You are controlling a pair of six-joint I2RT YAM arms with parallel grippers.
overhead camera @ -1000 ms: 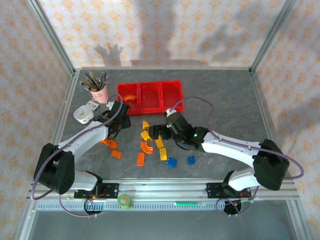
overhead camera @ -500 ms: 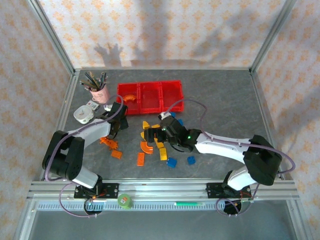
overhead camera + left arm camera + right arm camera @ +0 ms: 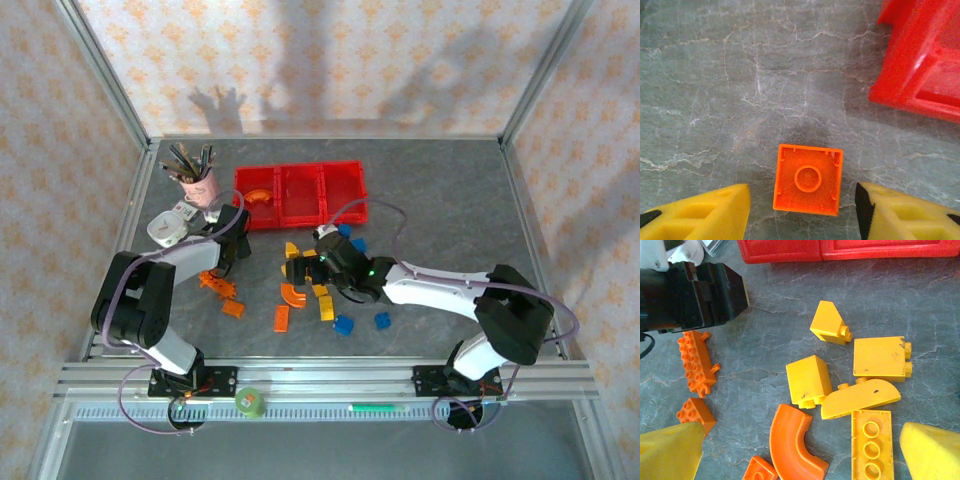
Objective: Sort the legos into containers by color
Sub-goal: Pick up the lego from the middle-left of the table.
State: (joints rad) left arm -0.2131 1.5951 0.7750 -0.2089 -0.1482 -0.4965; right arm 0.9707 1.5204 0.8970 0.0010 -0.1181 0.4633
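On the grey marbled table (image 3: 450, 200), back left of centre: red plastic three-bin tray (image 3: 300, 195), bins joined side by side, low walls. The left bin holds one orange curved arch piece (image 3: 258, 197). Middle and right bins show bare red floor. The tray's corner sits upper right in the left wrist view, and its wall runs along the top of the right wrist view. A pink cup of pens (image 3: 198, 185) stands just left of the tray.

Left gripper (image 3: 801, 202) is near the tray's front left corner, jaws partly apart. It straddles an orange square brick (image 3: 808, 179) lying hollow side up on the table, with a gap on both sides, no contact.

Right gripper (image 3: 800, 455) is spread wide over the loose pile in front of the tray. Between its yellow fingers (image 3: 670, 452) lie an orange quarter-arch (image 3: 795, 445) and a long yellow brick (image 3: 871, 442), hollow side up. Just beyond are a yellow cube brick (image 3: 809, 380), yellow half-round piece (image 3: 860, 399), yellow square brick (image 3: 880, 357) and yellow slope brick (image 3: 829, 322). Off to the left lie a long orange studded brick (image 3: 695, 367) and a small orange brick (image 3: 695, 415). Nearer the arm bases sit two blue bricks (image 3: 343, 325).
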